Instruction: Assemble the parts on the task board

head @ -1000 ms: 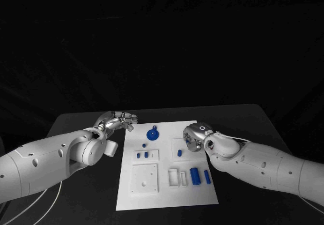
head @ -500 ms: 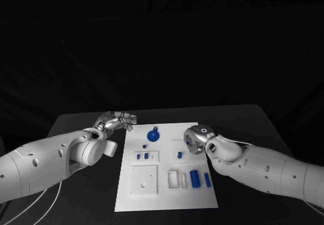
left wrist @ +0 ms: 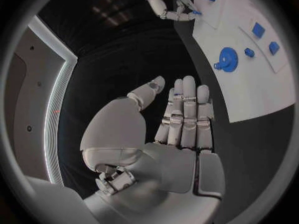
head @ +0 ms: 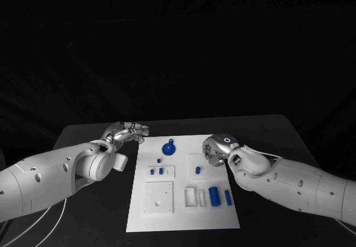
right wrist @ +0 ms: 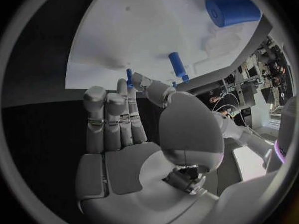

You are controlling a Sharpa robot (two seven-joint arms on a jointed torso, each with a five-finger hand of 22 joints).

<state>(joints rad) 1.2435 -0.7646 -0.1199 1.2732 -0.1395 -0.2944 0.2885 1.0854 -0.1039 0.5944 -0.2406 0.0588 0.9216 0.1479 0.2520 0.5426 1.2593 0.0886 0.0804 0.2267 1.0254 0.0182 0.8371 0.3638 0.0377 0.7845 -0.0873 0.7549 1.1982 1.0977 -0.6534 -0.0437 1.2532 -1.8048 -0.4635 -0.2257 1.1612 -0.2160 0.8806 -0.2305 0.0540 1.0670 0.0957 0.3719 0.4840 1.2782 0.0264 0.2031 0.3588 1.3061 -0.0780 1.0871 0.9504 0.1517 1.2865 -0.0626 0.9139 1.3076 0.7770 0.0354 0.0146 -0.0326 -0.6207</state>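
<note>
The white task board lies mid-table. On it are a blue gear, small blue pegs, one peg in a white block, and two blue cylinders near the right edge. My right hand hovers over the board's right side. In the right wrist view its thumb and a finger pinch a thin blue peg above the board. My left hand is off the board's far left corner, holding nothing. In the left wrist view its fingers lie straight, with the gear beyond them.
White blocks with slots and a square plate stand on the board's near half. The black table runs around the board on all sides. Pale cables hang under my left arm.
My right hand has shifted slightly toward the far side along the board's right edge. The left hand has stayed where it was.
</note>
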